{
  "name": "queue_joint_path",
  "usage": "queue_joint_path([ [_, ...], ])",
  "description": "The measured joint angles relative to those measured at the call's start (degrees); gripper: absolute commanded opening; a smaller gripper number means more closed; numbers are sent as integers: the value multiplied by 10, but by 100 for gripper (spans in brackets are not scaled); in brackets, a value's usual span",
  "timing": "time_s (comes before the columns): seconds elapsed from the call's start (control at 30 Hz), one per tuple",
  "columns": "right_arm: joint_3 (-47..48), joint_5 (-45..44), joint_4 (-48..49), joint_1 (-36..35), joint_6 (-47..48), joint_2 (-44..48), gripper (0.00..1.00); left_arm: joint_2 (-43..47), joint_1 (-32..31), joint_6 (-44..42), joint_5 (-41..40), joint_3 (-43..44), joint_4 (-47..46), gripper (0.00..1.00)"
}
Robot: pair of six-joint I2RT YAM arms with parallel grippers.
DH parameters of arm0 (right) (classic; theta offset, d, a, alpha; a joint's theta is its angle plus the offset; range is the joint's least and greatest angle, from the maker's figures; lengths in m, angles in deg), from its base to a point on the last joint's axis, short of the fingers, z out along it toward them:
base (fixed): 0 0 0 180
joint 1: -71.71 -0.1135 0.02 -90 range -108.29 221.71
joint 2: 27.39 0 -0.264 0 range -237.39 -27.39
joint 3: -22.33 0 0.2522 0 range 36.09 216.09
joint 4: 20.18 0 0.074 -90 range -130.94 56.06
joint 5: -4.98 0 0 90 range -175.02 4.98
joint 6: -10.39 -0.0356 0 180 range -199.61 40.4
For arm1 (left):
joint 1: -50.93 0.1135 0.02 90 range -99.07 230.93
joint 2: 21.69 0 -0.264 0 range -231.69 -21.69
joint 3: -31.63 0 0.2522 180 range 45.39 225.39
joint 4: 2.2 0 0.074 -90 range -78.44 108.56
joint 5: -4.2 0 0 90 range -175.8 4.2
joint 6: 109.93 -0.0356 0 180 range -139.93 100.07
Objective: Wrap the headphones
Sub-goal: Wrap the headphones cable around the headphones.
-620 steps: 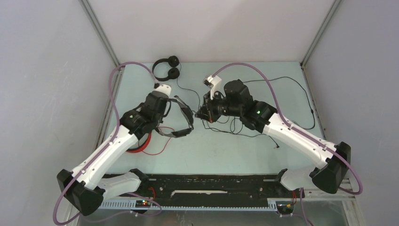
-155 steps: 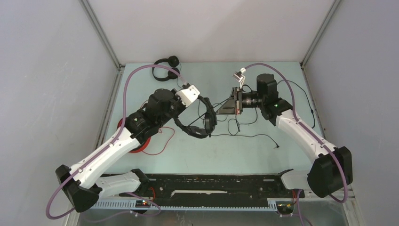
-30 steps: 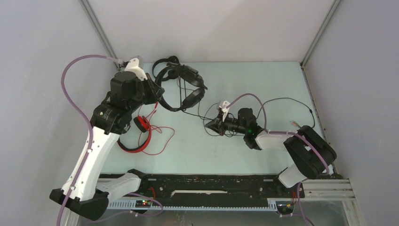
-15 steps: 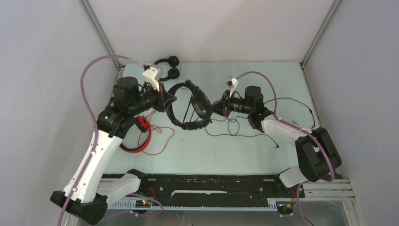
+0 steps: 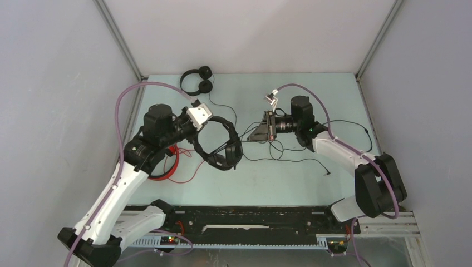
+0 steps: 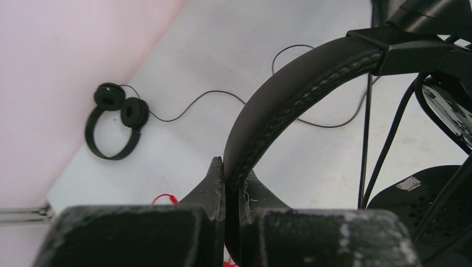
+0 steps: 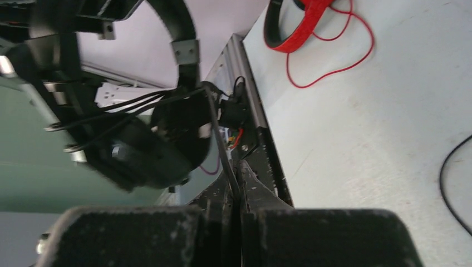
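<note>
Both grippers are closed tight. The left gripper (image 6: 231,172) clamps the padded headband (image 6: 289,94) of the bulky black headset (image 5: 220,146), held over the middle of the tabletop (image 5: 278,178). The right gripper (image 7: 236,178) pinches its thin cable (image 7: 218,139) just beside the cups. The slim black headset (image 5: 196,80) lies at the far edge. The red headset (image 5: 164,169) lies near the left edge, partly under the left arm. Bare surface shows toward the near edge.

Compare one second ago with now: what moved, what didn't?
The left gripper, clamped on the bulky black headset by its band, swung it from beside the slim black headset toward the middle of the table. The right gripper, pinching the cable, moved farther out. Both grips, the slim black headset and the red headset are unchanged.
</note>
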Motion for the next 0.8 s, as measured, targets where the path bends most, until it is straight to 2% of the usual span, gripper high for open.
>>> queue_joint_path([
  [0.13, 0, 28, 22, 0, -50, 0, 2, -16, -13, -51, -38, 0, -6, 0],
  [0.33, 0, 48, 80, -5, -117, 0, 2, -37, -28, -78, -89, 0, -21, 0],
  [0.53, 0, 58, 174, -6, -207, 0, 8, -50, -42, -88, -146, 0, -39, 0],
  [0.8, 0, 59, 297, -12, -293, -7, 4, -60, -48, -99, -211, 0, -44, 0],
])
